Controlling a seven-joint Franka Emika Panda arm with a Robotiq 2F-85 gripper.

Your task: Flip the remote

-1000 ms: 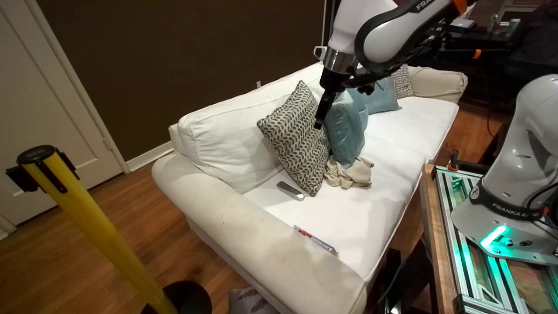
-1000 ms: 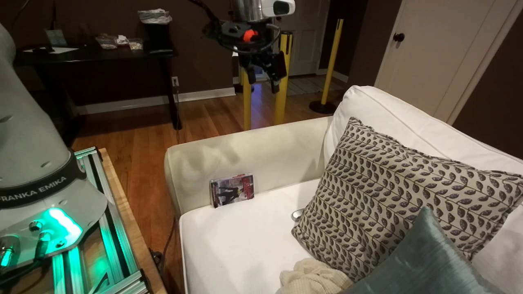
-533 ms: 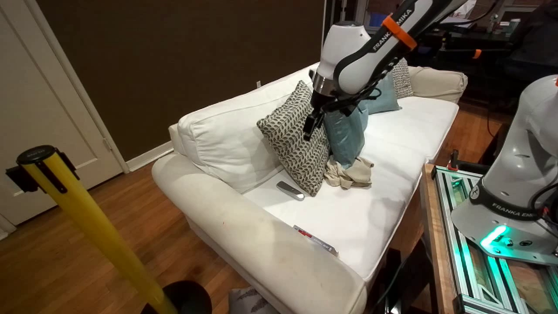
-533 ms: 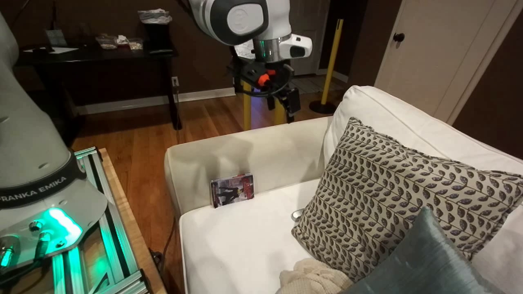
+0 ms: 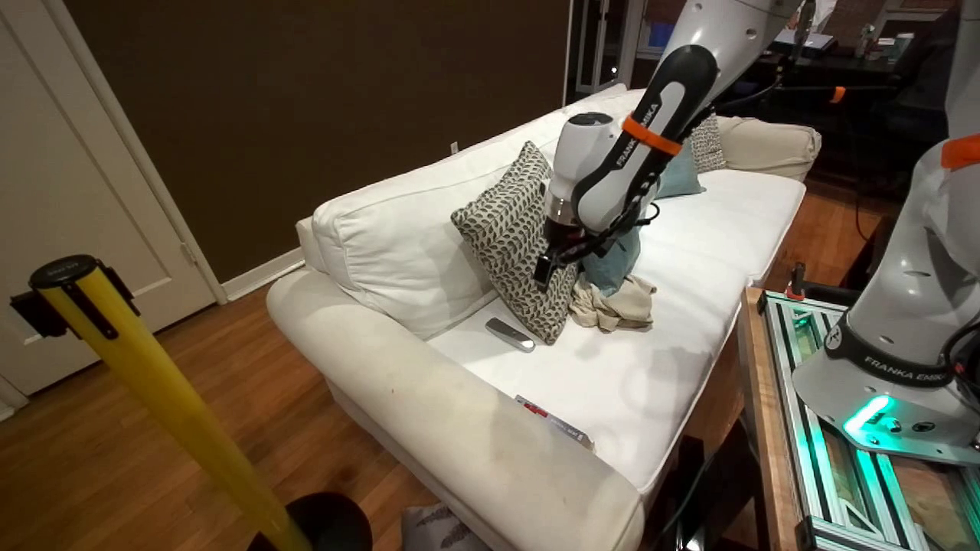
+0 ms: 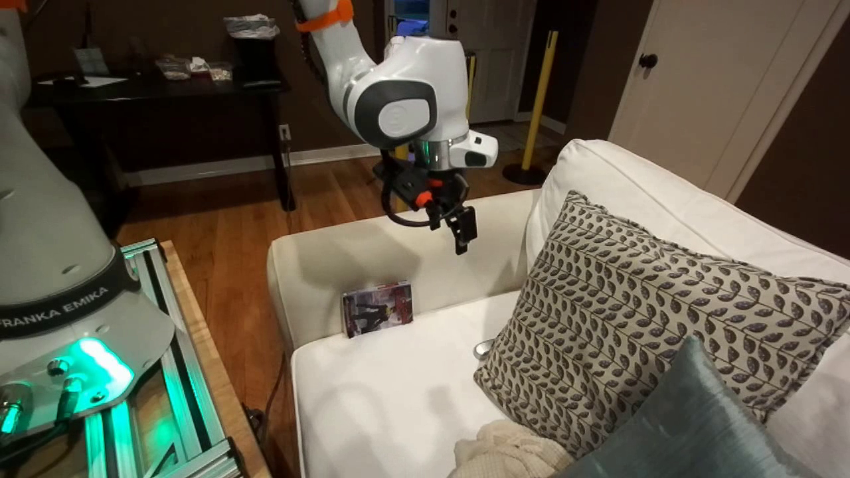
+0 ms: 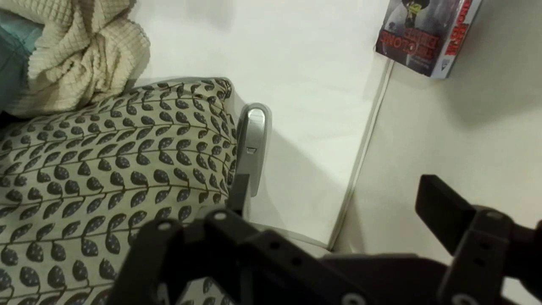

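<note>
The remote (image 5: 510,335) is a slim grey bar with a shiny silver end, lying flat on the white sofa seat. In an exterior view the patterned pillow hides all but its silver end (image 6: 483,349). In the wrist view the remote (image 7: 254,140) lies right beside the pillow's edge. My gripper (image 7: 334,186) is open, its jaws wide apart with nothing between them. One finger (image 7: 241,188) overlaps the lower end of the remote in the wrist view. In both exterior views the gripper (image 6: 449,238) hangs in the air above the seat, apart from the remote.
A leaf-patterned pillow (image 5: 513,245) leans beside the remote, with a blue pillow (image 6: 677,418) and a beige blanket (image 5: 620,304) next to it. A book or case (image 6: 378,310) stands against the sofa arm (image 5: 429,383). The sofa back (image 5: 398,260) rises behind.
The arm has come down, lowering the gripper from high above the sofa to closer over the seat. The remote, pillows and book have not moved.
</note>
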